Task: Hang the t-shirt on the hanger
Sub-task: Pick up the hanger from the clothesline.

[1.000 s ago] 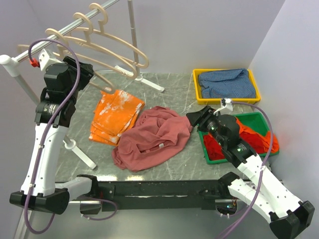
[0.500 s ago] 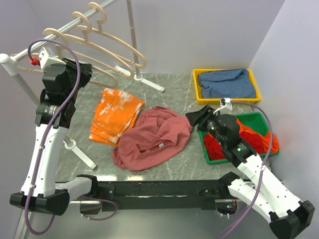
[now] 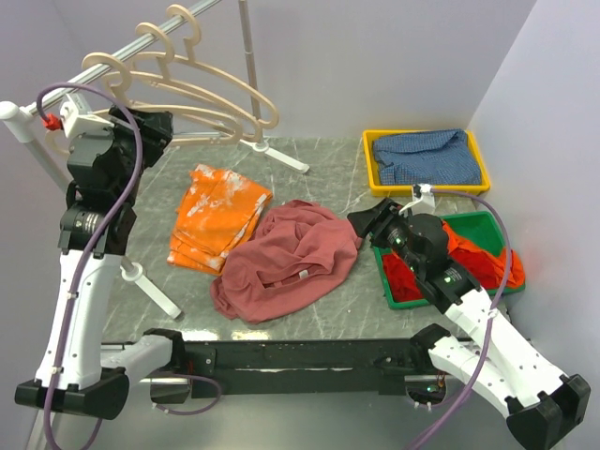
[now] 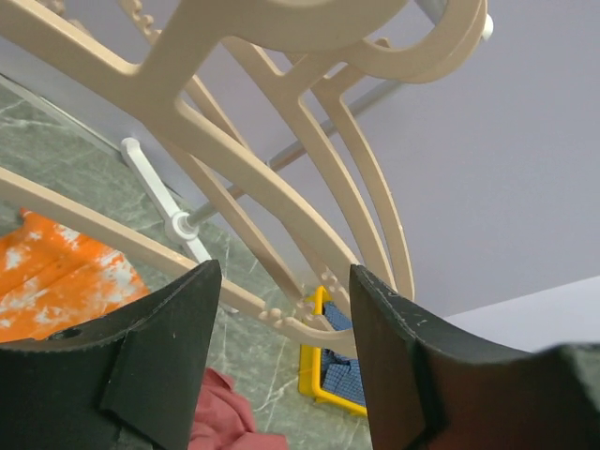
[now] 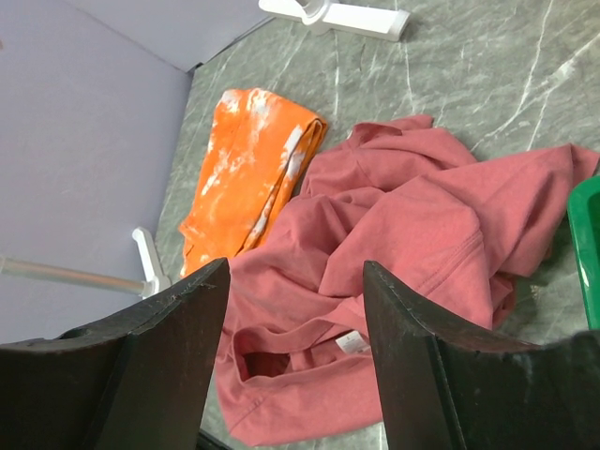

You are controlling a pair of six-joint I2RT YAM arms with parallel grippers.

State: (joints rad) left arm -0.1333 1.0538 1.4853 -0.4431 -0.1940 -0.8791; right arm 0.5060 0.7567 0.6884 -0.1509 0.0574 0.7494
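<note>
- At the far left of the surface (image 3: pixel 328 178), your left pincer (image 3: pixel 148 127) is raised up among the hangers, well clear of the t-shirt.
- Its jaws stand wide apart and hold nothing. In the left wrist view, the lower bar of the hanger (image 4: pixel 150 80) crosses the gap of the pincer (image 4: pixel 281 281). You cannot tell from that view whether either finger touches the bar.
- The hanger hangs close against two more hangers (image 3: pixel 185 23) of the same pale beige make.
- Right of that arm, an orange cloth (image 3: pixel 216 216) with white marks lies folded flat on the surface.
- At the centre, the t-shirt (image 3: pixel 291 258) lies crumpled in a heap. Its left edge touches the orange cloth, and its white neck tag (image 3: pixel 305 274) shows at the collar opening.
- Just right of the t-shirt, your right pincer (image 3: pixel 361 223) hovers well above the garment's right edge. The right wrist view shows the pincer (image 5: pixel 295 272) spread wide and empty, with the t-shirt (image 5: pixel 412 225) beyond the fingers.
- At the right, a green bin (image 3: pixel 487 223) holds a red-orange garment (image 3: pixel 469 258).
- Behind it, a yellow bin (image 3: pixel 375 173) holds a blue cloth (image 3: pixel 427 157).
</note>
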